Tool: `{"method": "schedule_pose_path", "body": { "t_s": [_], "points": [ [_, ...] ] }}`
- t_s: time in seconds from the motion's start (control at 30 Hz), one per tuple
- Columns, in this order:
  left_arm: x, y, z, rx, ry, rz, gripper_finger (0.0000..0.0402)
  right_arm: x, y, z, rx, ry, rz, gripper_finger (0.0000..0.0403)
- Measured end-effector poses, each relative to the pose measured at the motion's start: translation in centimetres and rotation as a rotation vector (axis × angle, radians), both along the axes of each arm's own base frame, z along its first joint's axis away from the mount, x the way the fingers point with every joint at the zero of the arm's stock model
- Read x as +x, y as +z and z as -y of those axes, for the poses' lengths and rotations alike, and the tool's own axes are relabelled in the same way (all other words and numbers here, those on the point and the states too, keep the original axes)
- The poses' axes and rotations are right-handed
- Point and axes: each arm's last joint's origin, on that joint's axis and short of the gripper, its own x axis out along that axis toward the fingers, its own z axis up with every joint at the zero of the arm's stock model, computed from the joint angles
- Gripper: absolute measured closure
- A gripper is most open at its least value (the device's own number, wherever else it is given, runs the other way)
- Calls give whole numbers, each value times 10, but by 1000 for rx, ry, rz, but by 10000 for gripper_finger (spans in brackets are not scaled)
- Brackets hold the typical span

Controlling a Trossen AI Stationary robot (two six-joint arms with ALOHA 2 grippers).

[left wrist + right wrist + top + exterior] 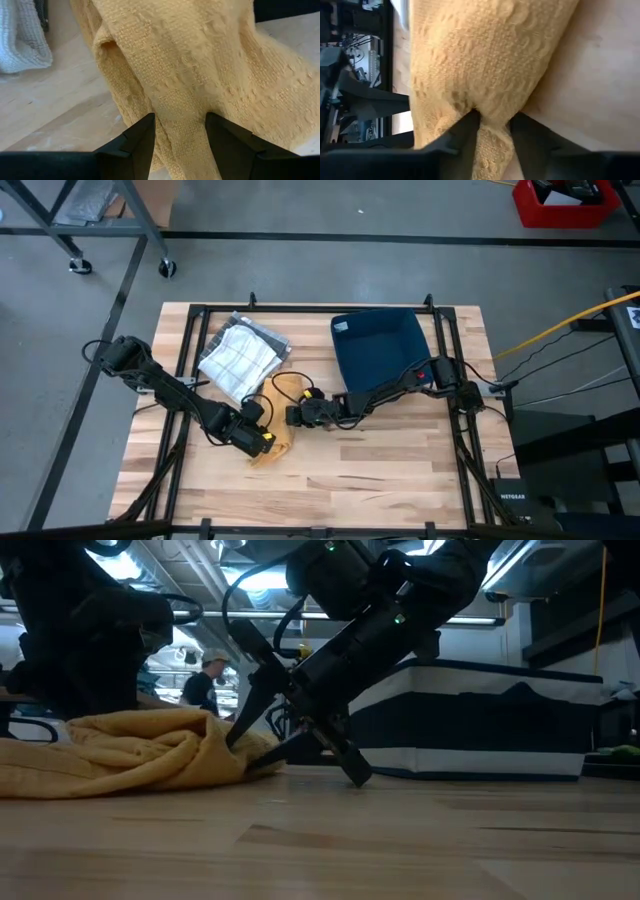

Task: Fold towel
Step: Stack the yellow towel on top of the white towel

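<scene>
Towel [283, 418], yellow and rumpled, lay in a low heap on the wooden table [380, 480], toward its middle and nearer the left side, with both arms reaching in to it. From table height the bare wood ran up to the towel [120, 755], which sagged in soft folds across the boards.

The left gripper [258, 442] sat low at the near edge of the cloth. Its own camera showed the two dark fingers [131, 145] standing apart with a thick fold of the towel [200, 85] running down between them; they straddled the fold, though whether they squeezed it could not be told.

The right gripper [296, 416] came in from the other side, at the towel's far right edge. Its fingers [462, 132] were drawn in on a bunched ridge of the towel [480, 75], pinching the cloth between them. In the low view this gripper [262, 745] slanted down from the upper right and met the cloth just above the table.

Beyond the yellow towel, touching or just beside it, lay a white checked cloth [240, 360] on top of something grey. Behind the right arm stood a dark blue bin [382, 345], near the table's far edge; low down it showed as a navy wall with a white band [490, 725].

Farther off, in the room behind the table, a person [208, 680] in a cap was visible.
</scene>
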Motion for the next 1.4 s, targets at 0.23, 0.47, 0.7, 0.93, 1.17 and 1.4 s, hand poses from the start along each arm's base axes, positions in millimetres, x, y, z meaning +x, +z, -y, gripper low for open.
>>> {"method": "schedule_pose_path", "body": {
  "t_s": [0.23, 0.47, 0.7, 0.93, 1.17, 1.4],
  "points": [
    [-1, 0, 0, 7, -3, -10, 233, 7, 8, 1, -144, 50, 103, 385],
    [-1, 0, -1, 19, -31, -12, 261, 9, 11, 2, -208, 59, 154, 375],
    [-8, 13, -4, 10, -31, 3, 315, 11, 13, 2, -249, 81, 184, 389],
    [-22, 23, -13, 62, -42, -44, 364, 12, 15, 1, -241, 93, 198, 395],
    [-27, 28, -19, 111, 18, -27, 398, 13, 19, -1, -223, 144, 233, 388],
    [-32, 27, -22, 102, 67, -80, 398, 12, 19, -5, -198, 188, 231, 390]
  ]
}}
